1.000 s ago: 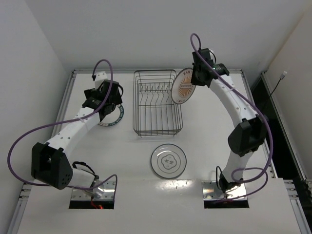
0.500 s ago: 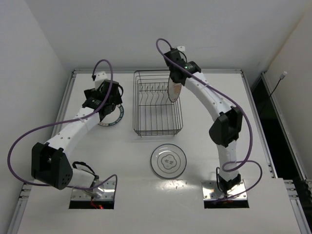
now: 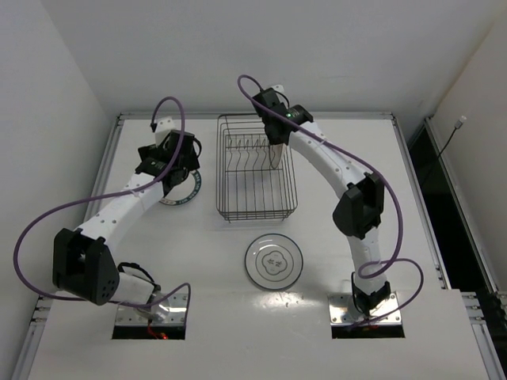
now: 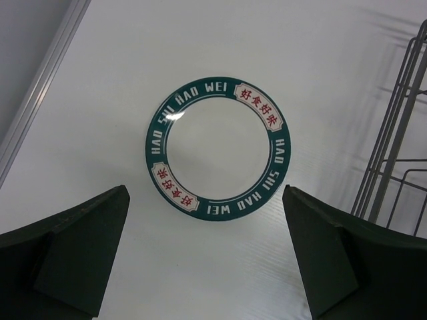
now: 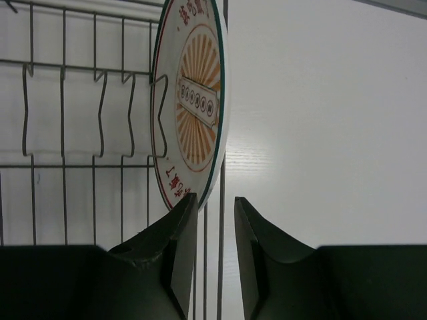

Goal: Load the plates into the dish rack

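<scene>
The orange sunburst plate (image 5: 193, 107) stands on edge at the right end of the dish rack (image 5: 63, 113), leaning against an upright prong; from above it shows edge-on (image 3: 276, 155) inside the dish rack (image 3: 252, 217). My right gripper (image 5: 215, 198) hangs over its top rim with the jaws slightly apart, the rim beside the left finger and only rack wire in the gap. My left gripper (image 4: 205, 193) is wide open above the white plate with the green lettered band (image 4: 217, 147), which lies flat left of the rack. A white plate with a thin dark rim (image 3: 273, 261) lies in front of the rack.
The rack's left side wires rise close to the lettered plate. The table's left edge rail (image 4: 40, 87) runs beside that plate. Both arm bases sit at the near edge.
The right arm swung left from beside the rack to over it, set the orange plate on edge inside, and its jaws have parted. The left arm has not moved.
</scene>
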Robot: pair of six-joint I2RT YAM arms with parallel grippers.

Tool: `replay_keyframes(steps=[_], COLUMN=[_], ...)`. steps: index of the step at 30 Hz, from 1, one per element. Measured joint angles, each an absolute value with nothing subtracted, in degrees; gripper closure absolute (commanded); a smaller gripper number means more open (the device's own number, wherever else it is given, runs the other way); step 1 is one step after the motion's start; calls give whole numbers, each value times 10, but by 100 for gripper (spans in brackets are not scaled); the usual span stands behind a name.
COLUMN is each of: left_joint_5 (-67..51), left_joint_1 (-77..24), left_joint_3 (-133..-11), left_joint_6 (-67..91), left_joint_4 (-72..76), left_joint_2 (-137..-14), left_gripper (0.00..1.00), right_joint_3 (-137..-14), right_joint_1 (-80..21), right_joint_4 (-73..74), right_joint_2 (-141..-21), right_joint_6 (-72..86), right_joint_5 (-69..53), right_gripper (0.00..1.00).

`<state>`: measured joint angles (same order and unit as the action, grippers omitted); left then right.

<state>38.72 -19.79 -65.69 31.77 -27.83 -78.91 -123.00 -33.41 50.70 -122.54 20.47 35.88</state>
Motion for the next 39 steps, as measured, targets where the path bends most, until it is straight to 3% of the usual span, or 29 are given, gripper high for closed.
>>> replay_keyframes(steps=[6,9,17,23,27,28,30,31,34,35,36,39], left_joint_5=[373,269,-19,-188,-286,-314,-329,-338,-354,-358,-364,-373], left_joint_1=[-189,-133,149,237,240,240,241,241,241,241,241,241], left_joint_3=[-657,-630,-484,-431,-426,-422,-419,-417,-413,-411,-410,-405], left_joint_6=[324,333,378,422,463,478,486,494,506,507,514,513], left_joint_4=[-284,-259,-165,-63,39,74,95,109,134,139,143,143], left_joint_2=[-818,-825,-826,-889,-951,-969,-980,-989,-1015,-1023,-1029,-1039], left_gripper=[0,0,0,5,21,30,36,48,67,90,97,100], right_joint_3=[-1226,-1170,-888,-770,-739,-735,-731,-728,-721,-719,-715,-705], right_joint_1=[-329,-327,-328,-328,-328,-327,-327,-327,-327,-327,-327,-327], right_joint_4=[545,545,481,463,461,459,457,454,454,454,455,456], right_joint_2=[-1188,-1102,-771,-703,-701,-698,-691,-685,-667,-661,-656,-640], right_joint_6=[209,210,233,253,257,257,258,258,258,258,258,258], right_joint_5=[323,307,233,186,161,157,150,149,145,145,145,145], right_gripper=[69,65,62,62,62,62,62,62,62,62,62,62])
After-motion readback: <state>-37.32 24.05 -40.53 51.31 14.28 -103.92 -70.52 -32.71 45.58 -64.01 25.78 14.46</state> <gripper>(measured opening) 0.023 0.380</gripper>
